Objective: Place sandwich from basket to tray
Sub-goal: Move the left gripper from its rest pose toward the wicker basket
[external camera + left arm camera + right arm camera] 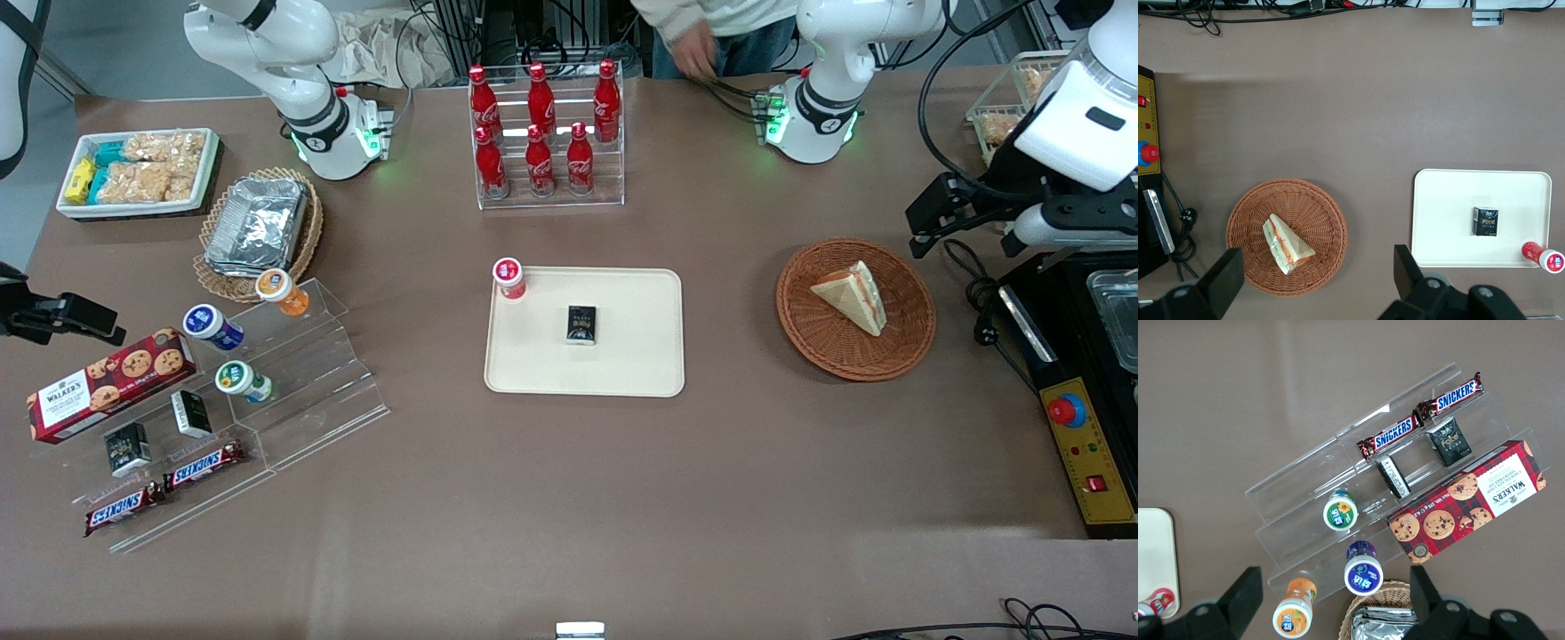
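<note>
The hand [1313, 280] hangs spread above the basket [855, 308], holding nothing. A shallow pinch could squash the soft sandwich [852, 295] or drop it before the tray [584, 331].

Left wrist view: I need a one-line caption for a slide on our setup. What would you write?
Open tool above the table, with the sandwich lying in the basket and the tray beside it holding a small black box.
</note>
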`<state>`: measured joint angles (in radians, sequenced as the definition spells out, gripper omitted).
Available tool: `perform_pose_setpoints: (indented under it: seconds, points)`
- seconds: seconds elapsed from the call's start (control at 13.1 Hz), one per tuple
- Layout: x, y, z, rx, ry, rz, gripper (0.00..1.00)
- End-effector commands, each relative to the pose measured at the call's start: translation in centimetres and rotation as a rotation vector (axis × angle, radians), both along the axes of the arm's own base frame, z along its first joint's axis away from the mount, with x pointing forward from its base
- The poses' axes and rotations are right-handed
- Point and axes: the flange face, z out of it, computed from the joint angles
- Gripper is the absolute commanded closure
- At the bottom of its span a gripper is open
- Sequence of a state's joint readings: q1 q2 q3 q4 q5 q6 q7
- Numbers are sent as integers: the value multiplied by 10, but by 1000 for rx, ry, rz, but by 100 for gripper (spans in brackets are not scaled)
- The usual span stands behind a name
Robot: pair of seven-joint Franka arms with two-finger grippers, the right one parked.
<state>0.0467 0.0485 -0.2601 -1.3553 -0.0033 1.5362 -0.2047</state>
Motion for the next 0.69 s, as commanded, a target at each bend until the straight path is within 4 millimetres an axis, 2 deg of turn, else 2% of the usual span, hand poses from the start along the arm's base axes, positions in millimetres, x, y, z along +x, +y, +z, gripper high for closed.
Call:
perform_pose_setpoints:
  seconds: [0.0, 0.23, 0.38, 0.61]
  points:
    - [-6, 3, 4, 9, -1, 14, 0]
    - [-1, 7, 0, -1, 9, 17, 0]
    - [6, 34, -3, -19, 16, 63, 0]
    - [2, 40, -6, -21, 57, 138, 0]
